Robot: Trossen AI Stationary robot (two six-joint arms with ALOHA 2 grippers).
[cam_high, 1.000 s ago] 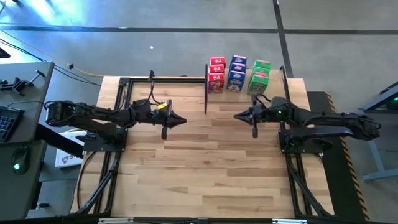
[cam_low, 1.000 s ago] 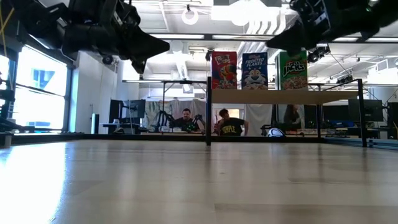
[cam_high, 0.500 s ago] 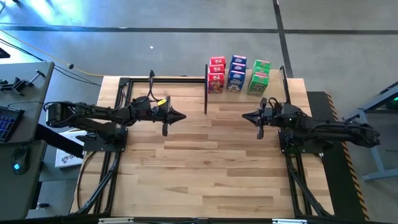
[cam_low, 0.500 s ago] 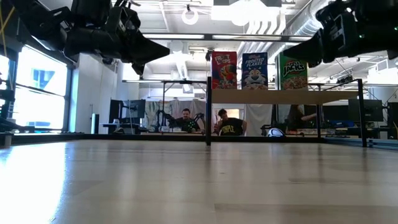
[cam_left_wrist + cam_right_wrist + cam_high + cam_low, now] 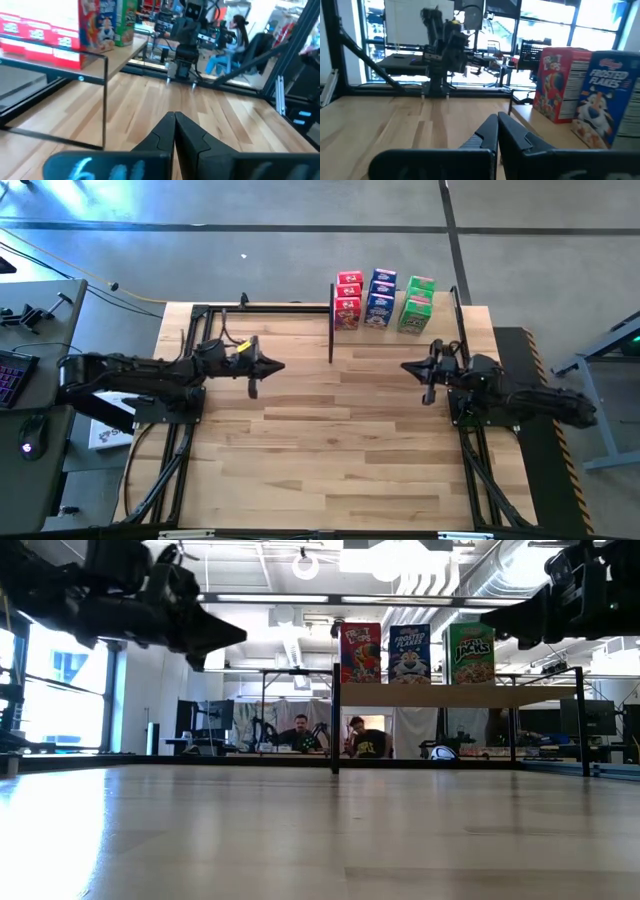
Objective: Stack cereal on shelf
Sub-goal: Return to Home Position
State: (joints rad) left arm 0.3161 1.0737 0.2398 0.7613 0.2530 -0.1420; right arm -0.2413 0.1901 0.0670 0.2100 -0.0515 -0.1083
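The cereal boxes stand upright in three groups on the shelf [image 5: 540,695] at the table's far edge: red [image 5: 348,300], blue [image 5: 381,298], green [image 5: 417,303]. In the low view their fronts show as red [image 5: 360,652], blue [image 5: 408,653] and green [image 5: 471,653]. My left gripper [image 5: 283,366] hovers shut over the table, left of the shelf and pointing right. My right gripper [image 5: 403,366] hovers shut near the shelf's right end, pointing left. The fingertips meet in the wrist views of the left gripper [image 5: 174,117] and the right gripper [image 5: 498,117].
Thin black shelf posts [image 5: 331,320] rise from the table in front of the boxes. A black frame rail [image 5: 260,304] runs along the far edge. Bare plank tabletop [image 5: 340,440] lies between the arms and toward the near edge. People sit in the room behind [image 5: 300,732].
Both arms have drawn back from the table's middle with fingers kept shut: the left gripper toward the left edge, the right gripper toward the right edge. The gap between them has widened. The boxes have stayed in place.
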